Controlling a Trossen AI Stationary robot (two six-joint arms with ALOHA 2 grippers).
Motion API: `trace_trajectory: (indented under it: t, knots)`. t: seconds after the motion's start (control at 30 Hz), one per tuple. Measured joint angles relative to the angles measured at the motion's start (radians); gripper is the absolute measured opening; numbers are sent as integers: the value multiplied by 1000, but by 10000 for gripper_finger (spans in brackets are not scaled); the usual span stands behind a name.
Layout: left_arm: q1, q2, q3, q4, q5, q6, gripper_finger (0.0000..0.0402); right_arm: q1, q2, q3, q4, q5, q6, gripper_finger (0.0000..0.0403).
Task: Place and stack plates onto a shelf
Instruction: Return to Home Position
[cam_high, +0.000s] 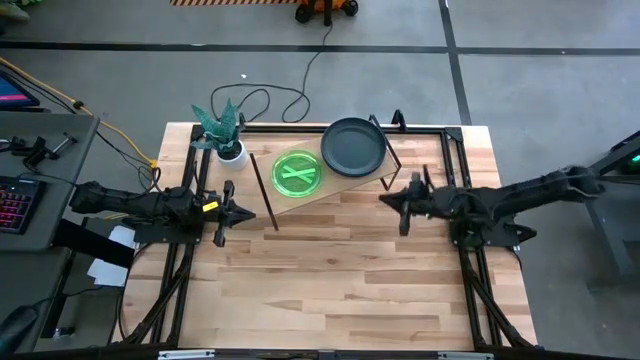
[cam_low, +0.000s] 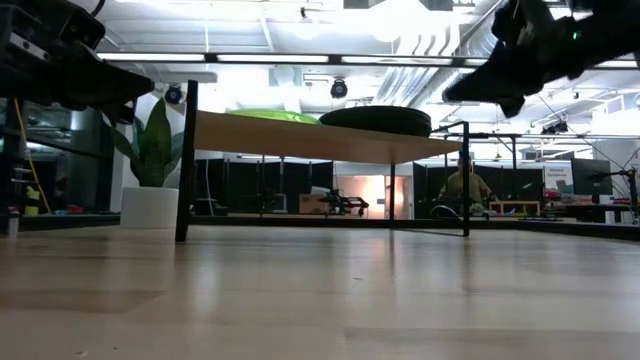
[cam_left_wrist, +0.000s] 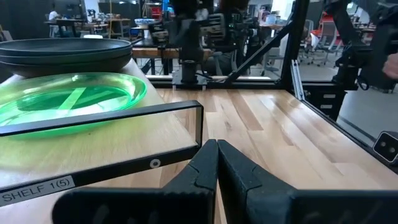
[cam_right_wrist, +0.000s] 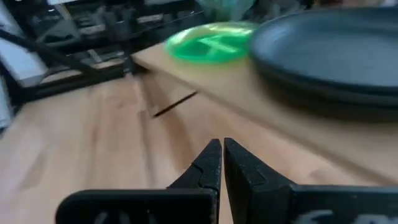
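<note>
The light wood shelf (cam_high: 320, 185) stands on thin black rod legs at the table's far middle. On it lie a translucent green plate (cam_high: 298, 172) and, to its right, a dark grey plate (cam_high: 353, 146), which in the left wrist view looks like a stack (cam_left_wrist: 65, 51). My left gripper (cam_high: 248, 212) hovers shut just left of the shelf's near left corner. My right gripper (cam_high: 385, 199) hovers shut near the shelf's near right corner. Neither touches anything. The green plate (cam_right_wrist: 211, 41) and the dark plate (cam_right_wrist: 329, 53) also show in the right wrist view.
A white pot with a green plant (cam_high: 228, 135) stands at the table's far left beside the shelf. Black frame rails (cam_high: 455, 160) run along the table's sides. The wide near half of the tabletop (cam_high: 330, 280) lies in front of both arms.
</note>
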Motion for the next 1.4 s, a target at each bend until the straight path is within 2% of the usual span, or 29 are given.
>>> trace_trajectory:
  t: [0.17,0.33,0.47,0.63,0.77,0.97,1.4]
  knots:
    - [0,0,0,0,0,2,0,-67,-133,-98,-6,-58,-59,0]
    - [0,0,0,0,0,2,0,-45,-272,-223,6,-77,-33,0]
    - [0,0,0,0,0,2,0,-26,-371,-281,35,-79,-81,0]
    - [0,0,0,0,0,2,0,5,-464,-332,-11,-105,-131,0]
    - [0,0,0,0,0,2,0,27,-492,-332,-110,-106,-142,0]
    - [0,0,0,0,0,2,0,23,-489,-332,-105,-90,-220,0]
    - [-18,-26,2,-44,15,3,0,24,-489,-332,-105,-90,42,0]
